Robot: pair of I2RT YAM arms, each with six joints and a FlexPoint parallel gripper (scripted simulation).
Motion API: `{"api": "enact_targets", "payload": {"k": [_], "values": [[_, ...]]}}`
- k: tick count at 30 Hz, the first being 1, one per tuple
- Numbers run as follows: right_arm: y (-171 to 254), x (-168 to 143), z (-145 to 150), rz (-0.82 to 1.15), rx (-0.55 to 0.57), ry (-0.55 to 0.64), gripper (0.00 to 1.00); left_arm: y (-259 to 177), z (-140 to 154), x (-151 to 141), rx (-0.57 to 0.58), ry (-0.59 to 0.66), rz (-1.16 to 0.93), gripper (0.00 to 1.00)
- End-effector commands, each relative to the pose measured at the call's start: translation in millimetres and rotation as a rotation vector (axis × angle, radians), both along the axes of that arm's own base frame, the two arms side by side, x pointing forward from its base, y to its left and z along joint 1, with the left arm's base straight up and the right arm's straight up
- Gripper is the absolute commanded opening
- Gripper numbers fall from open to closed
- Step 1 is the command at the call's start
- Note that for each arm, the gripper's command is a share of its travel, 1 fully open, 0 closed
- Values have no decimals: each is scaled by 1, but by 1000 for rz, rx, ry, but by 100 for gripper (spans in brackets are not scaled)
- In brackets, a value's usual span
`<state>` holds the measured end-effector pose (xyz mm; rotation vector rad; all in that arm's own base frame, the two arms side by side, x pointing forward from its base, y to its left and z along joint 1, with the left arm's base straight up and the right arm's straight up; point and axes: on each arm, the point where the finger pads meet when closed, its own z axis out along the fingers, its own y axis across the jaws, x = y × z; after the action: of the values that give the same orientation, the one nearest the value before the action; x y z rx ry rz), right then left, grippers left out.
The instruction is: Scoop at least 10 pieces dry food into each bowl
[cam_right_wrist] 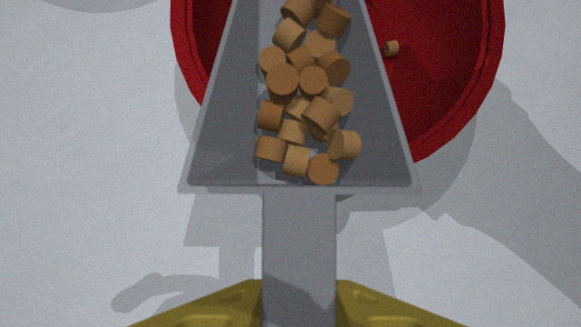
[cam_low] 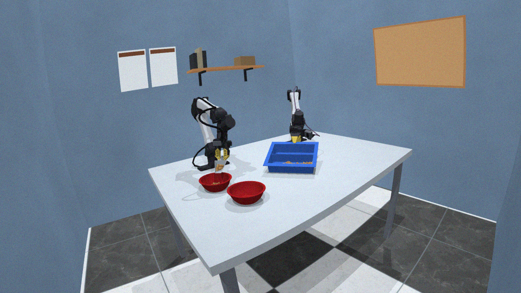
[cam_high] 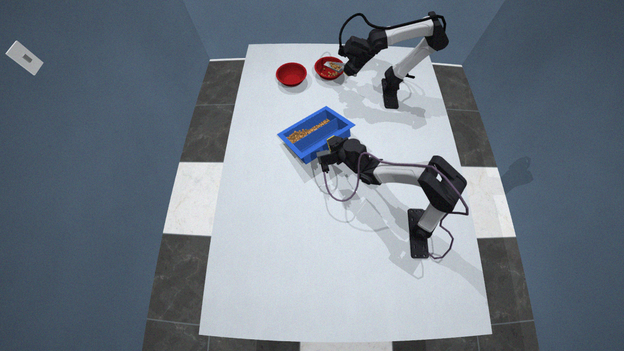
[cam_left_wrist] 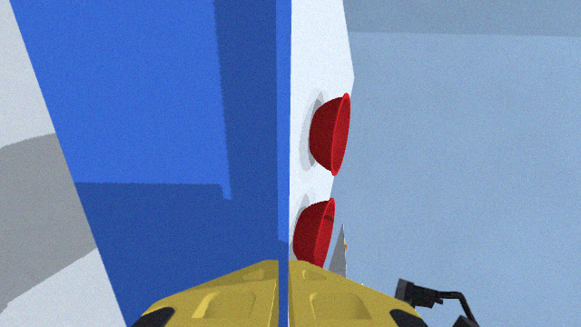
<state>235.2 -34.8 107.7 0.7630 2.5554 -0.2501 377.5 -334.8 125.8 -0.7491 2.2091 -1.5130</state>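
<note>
My right gripper (cam_high: 347, 72) (cam_low: 221, 156) (cam_right_wrist: 298, 293) is shut on the handle of the grey scoop (cam_low: 220, 162) (cam_left_wrist: 339, 261) (cam_right_wrist: 300, 236). The scoop holds many brown pieces (cam_right_wrist: 313, 82) and hangs over one red bowl (cam_high: 319, 73) (cam_low: 215, 187) (cam_left_wrist: 309, 238) (cam_right_wrist: 454, 91), which has several pieces in it. The other red bowl (cam_high: 291, 75) (cam_low: 246, 196) (cam_left_wrist: 324, 136) is upright and looks empty. My left gripper (cam_high: 330, 142) (cam_low: 295, 139) (cam_left_wrist: 284, 273) is shut on the wall of the blue box (cam_high: 307, 158) (cam_low: 291, 169) (cam_left_wrist: 136, 91), which looks tilted. The scoop's tip is out of the right wrist view.
Food (cam_high: 296, 136) (cam_low: 307, 163) lies along the box's compartment farther from my left gripper; the other compartment looks empty. The box stands between the left arm and the bowls. The bowls stand side by side near the end of the white table (cam_high: 270, 262) (cam_low: 305, 204).
</note>
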Motion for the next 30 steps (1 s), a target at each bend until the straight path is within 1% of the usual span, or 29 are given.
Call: {"api": "enact_targets", "payload": {"k": [1,2,10,11,13,14,18,19,25,26,30], "values": [[-5,10,7,-23,-56,-62,0,-12,19,2,-30,-58,-31,0],[-5,7,0,-20,-80,-43,0,-12,19,2,-30,-58,-31,0],[-2,7,-9,-17,-239,-72,0,-12,19,2,-30,-58,-31,0],[-2,7,-9,-16,-246,-74,0,-12,19,2,-30,-58,-31,0],[-3,10,-5,-25,-244,-86,0,-12,19,2,-30,-58,-31,0],[-3,6,-9,-24,-247,-75,0,-12,19,2,-30,-58,-31,0],[-5,10,-2,-39,-243,-94,0,-12,19,2,-30,-58,-31,0],[-7,8,-6,-45,-247,-81,0,-12,19,2,-30,-58,-31,0],[-5,8,-1,-40,-240,-102,0,-12,19,2,-30,-58,-31,0],[-4,21,7,-40,-238,-119,0,-12,19,2,-30,-58,-31,0],[2,34,9,-8,-219,-124,0,-12,19,2,-30,-58,-31,0]]}}
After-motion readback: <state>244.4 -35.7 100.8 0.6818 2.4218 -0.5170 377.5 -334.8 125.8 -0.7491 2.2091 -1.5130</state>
